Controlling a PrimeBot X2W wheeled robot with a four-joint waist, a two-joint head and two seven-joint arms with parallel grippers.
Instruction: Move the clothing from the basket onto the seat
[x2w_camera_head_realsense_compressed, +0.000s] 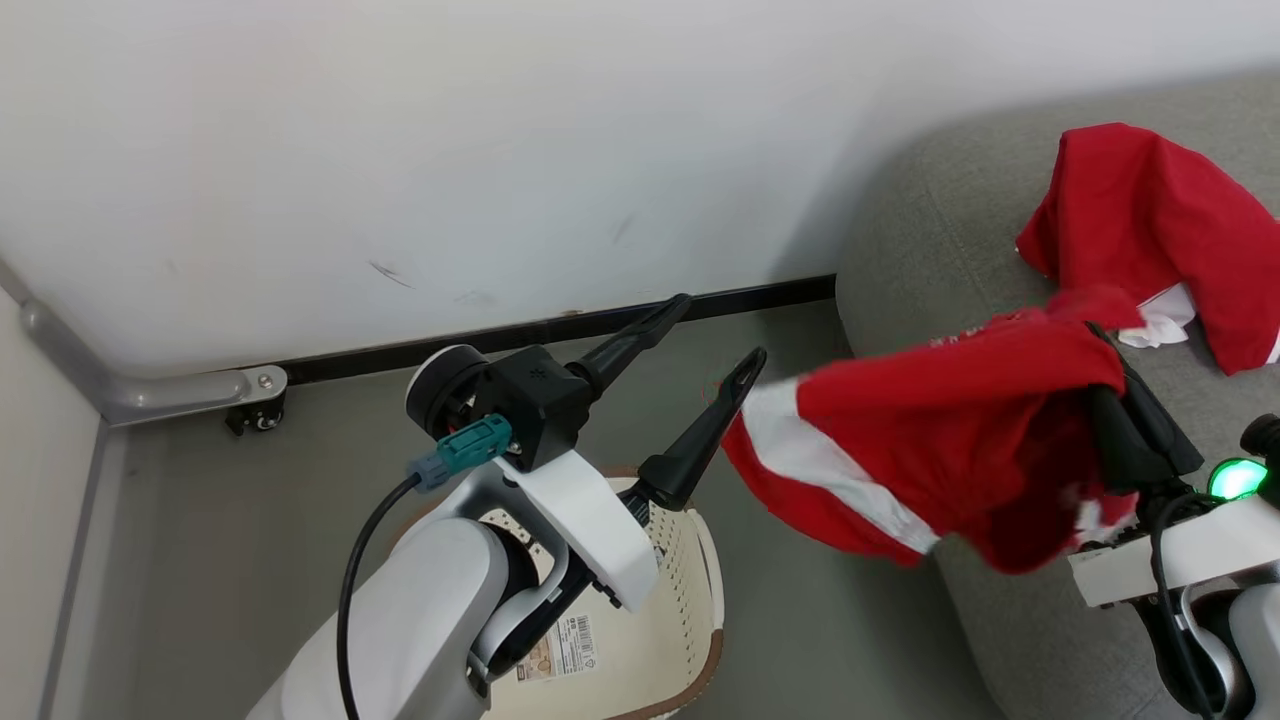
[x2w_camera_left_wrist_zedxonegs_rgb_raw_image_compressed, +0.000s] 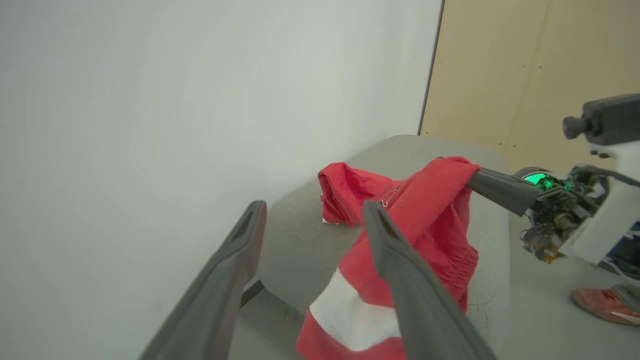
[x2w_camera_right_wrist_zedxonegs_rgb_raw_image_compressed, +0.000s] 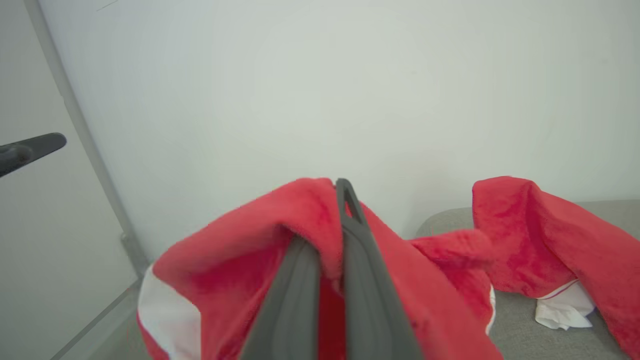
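Observation:
My right gripper (x2w_camera_head_realsense_compressed: 1098, 335) is shut on a red garment with a white stripe (x2w_camera_head_realsense_compressed: 940, 430), which hangs in the air off the left end of the grey sofa (x2w_camera_head_realsense_compressed: 930, 220). The right wrist view shows red cloth (x2w_camera_right_wrist_zedxonegs_rgb_raw_image_compressed: 240, 260) pinched between the closed fingers (x2w_camera_right_wrist_zedxonegs_rgb_raw_image_compressed: 365, 280). A second red garment with white trim (x2w_camera_head_realsense_compressed: 1150, 210) lies crumpled on the sofa seat. My left gripper (x2w_camera_head_realsense_compressed: 715, 335) stands open above the cream basket (x2w_camera_head_realsense_compressed: 680, 620), its lower fingertip close beside the hanging garment's edge, with nothing between the fingers. My left arm hides much of the basket.
A white wall with a dark baseboard (x2w_camera_head_realsense_compressed: 520, 335) runs behind everything. Grey floor (x2w_camera_head_realsense_compressed: 800, 620) separates basket and sofa. A metal rail with a caster (x2w_camera_head_realsense_compressed: 250, 400) sits at the left. In the left wrist view a reddish object (x2w_camera_left_wrist_zedxonegs_rgb_raw_image_compressed: 600, 302) lies on the floor.

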